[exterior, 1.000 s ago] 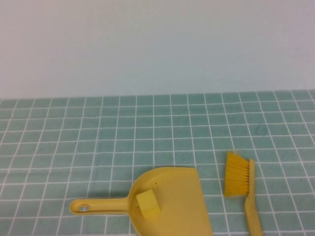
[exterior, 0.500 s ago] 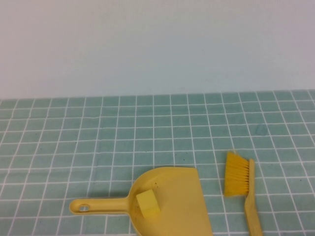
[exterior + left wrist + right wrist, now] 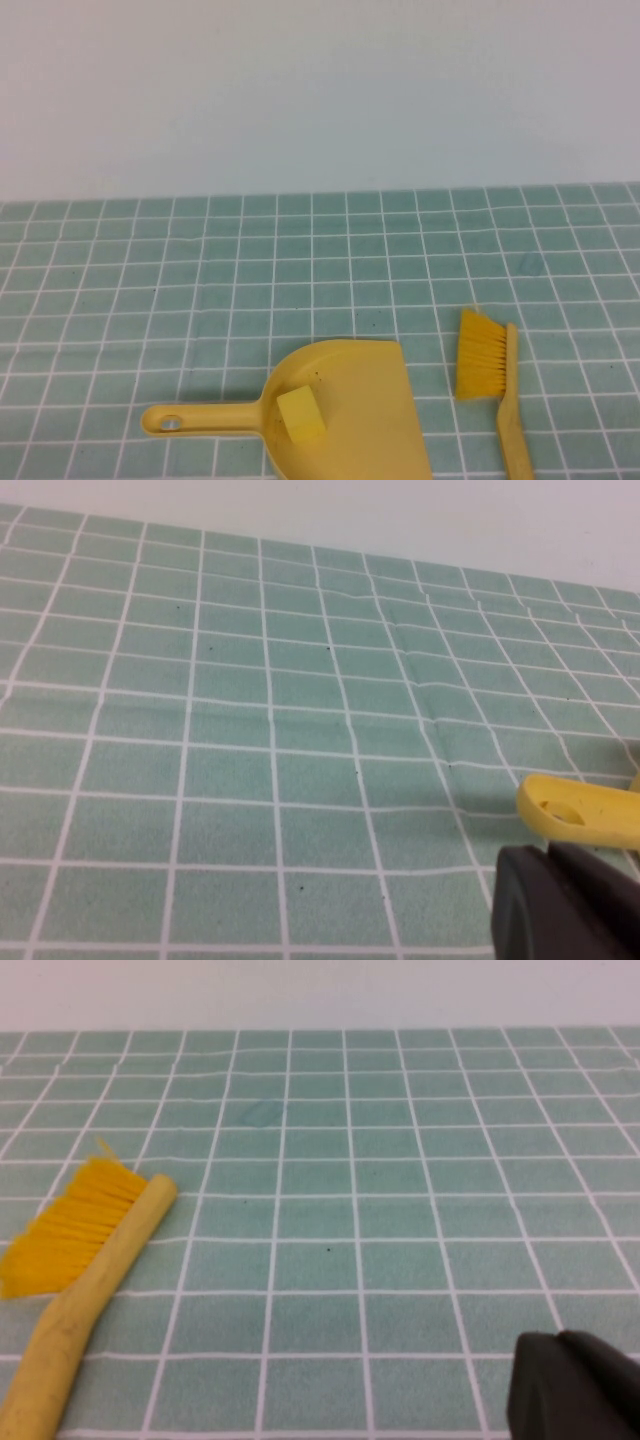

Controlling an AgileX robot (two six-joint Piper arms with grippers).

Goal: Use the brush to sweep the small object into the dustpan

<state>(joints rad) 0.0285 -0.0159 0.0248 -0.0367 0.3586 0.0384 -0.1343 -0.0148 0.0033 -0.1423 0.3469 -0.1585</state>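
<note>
Small object [image 3: 300,416]: pale-yellow cube, sits inside dustpan [image 3: 365,400] near handle end. Brush [image 3: 490,375]: lies on green-tiled tabletop [image 3: 300,270] just right of dustpan, untouched. No readable writing I can find. Left gripper [image 3: 565,905] by dustpan handle tip, jaws pressed together. Right gripper [image 3: 575,1385] near brush, jaws pressed together.

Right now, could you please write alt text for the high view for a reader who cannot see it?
A small pale-yellow cube sits inside a yellow dustpan on a green tiled table, handle pointing left. A yellow-bristled brush lies apart to its right. Neither claw appears in this view.
</note>
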